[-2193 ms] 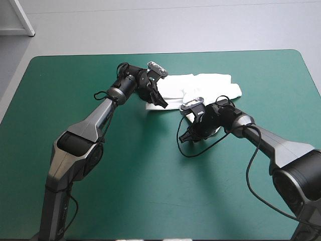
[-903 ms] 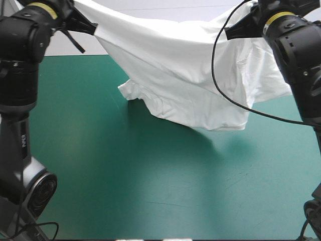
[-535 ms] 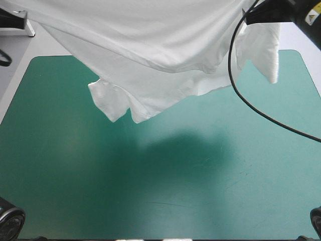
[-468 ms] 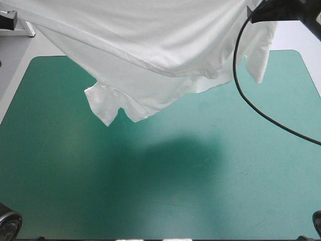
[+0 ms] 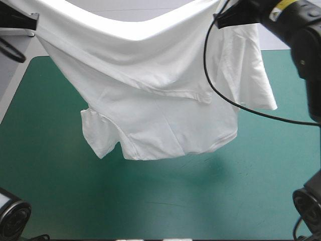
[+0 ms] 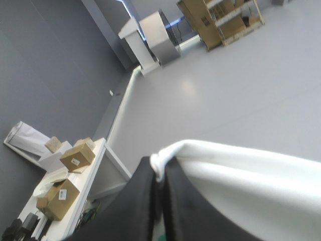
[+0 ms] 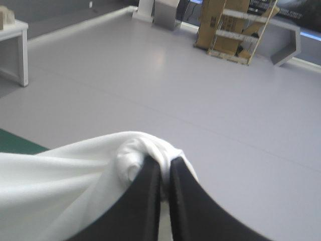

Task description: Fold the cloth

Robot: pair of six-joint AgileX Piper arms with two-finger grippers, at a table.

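Observation:
The white T-shirt (image 5: pixel 155 85) hangs in the air, stretched between both raised arms, its lower hem and a sleeve dangling over the middle of the teal-green table (image 5: pixel 60 191). My left gripper (image 5: pixel 31 21) pinches one top corner at the upper left; in the left wrist view my left gripper (image 6: pixel 159 170) is shut on a bunched edge of the T-shirt (image 6: pixel 241 170). My right gripper (image 5: pixel 220 21) holds the other top corner; the right wrist view shows my right gripper (image 7: pixel 164 170) shut on a rolled knot of the T-shirt (image 7: pixel 75 186).
The table's near half lies bare under the hanging cloth, with the shirt's shadow on it. A white table leg (image 5: pixel 22 30) stands beyond the far left corner.
Earlier the shirt lay folded on the table with both grippers at it. It was lifted high; just before now it has come lower and spread wider, hem nearer the table.

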